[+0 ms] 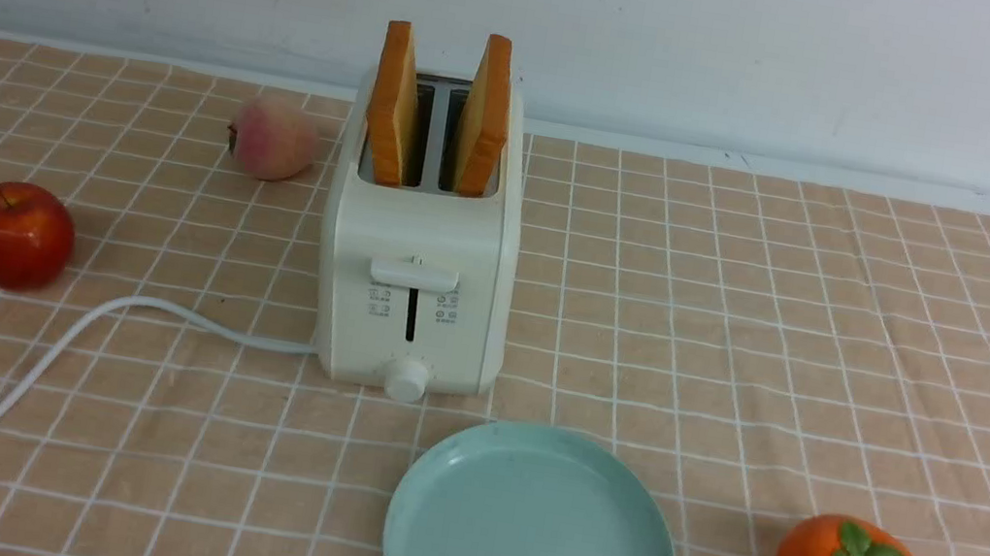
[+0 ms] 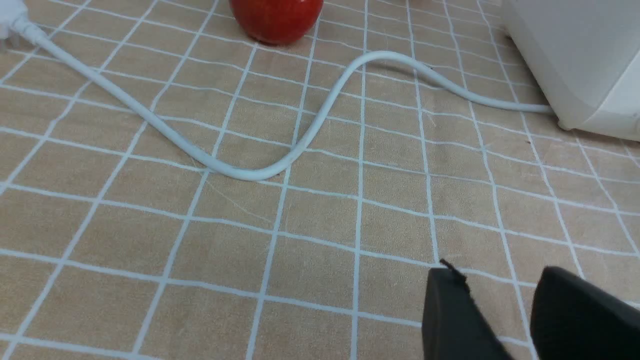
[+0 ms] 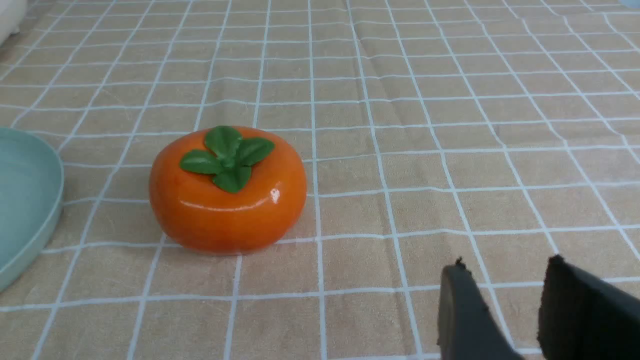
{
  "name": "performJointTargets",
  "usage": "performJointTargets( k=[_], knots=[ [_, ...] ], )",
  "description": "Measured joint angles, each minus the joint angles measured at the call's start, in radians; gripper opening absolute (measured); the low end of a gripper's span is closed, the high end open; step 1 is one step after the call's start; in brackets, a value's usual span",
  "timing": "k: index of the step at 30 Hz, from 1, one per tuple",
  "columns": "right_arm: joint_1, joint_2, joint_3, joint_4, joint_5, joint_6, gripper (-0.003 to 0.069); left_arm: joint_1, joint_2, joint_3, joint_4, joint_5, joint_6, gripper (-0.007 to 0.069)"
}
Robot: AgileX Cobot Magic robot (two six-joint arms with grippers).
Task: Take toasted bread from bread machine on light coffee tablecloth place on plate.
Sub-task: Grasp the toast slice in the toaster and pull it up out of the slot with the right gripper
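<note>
The left gripper point(image 2: 495, 280) showed as two matte black fingers point(image 2: 450, 315) with flat sides that narrowed toward blunt tips. The slimmer one carried a small frayed tag at its top corner, possibly a scrap of padding, though the close view left that unclear. Its broader partner had a smoothly rounded upper edge and a slightly paler rim along the outside. The right gripper point(image 3: 502, 272) looked much the same, in dark charcoal. One of its fingers point(image 3: 580, 315) was wide with a sharp upper corner, and the other was slim with a tiny nick at its tip.
</note>
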Motion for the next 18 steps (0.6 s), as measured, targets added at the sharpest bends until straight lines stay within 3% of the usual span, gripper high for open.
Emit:
performJointTargets(
  k=[18],
  knots=[
    [0.0, 0.0, 0.0, -0.012, 0.0, 0.001, 0.024, 0.0, 0.0, 0.0, -0.028, -0.053, 0.0, 0.0238]
  ],
)
